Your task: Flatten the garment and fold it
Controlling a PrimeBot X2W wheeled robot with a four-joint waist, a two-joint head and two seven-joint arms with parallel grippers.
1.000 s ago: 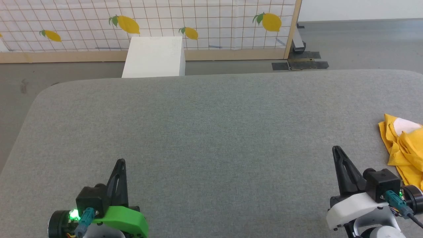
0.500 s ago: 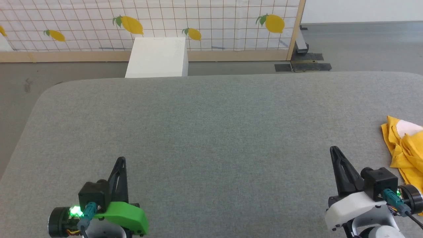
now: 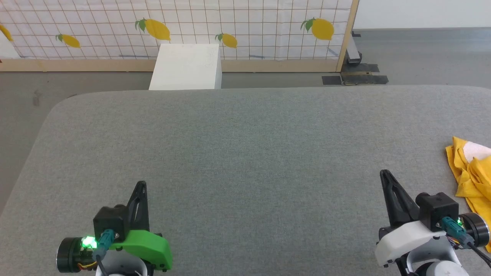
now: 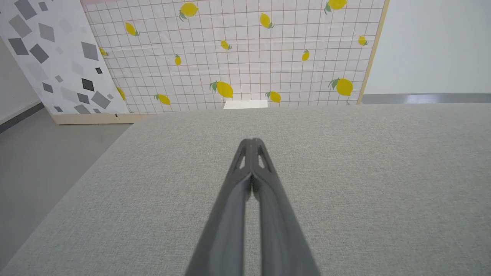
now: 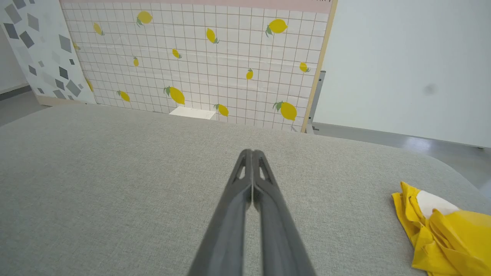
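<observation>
grey table (image 3: 245, 153), garment (image 3: 470, 174) crumpled at its right edge; lemon-print screen (image 3: 261, 23) behind; left gripper (image 3: 141, 184), right gripper (image 3: 383, 173) closed, empty.

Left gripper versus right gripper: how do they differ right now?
The left gripper sits on a green housing, the right gripper on a white one. The crumpled yellow cotton garment lies near the right gripper, untouched, and far across the grey fabric table from the left gripper. Both have their two dark fingers shut, empty, pointing up the head view.
</observation>
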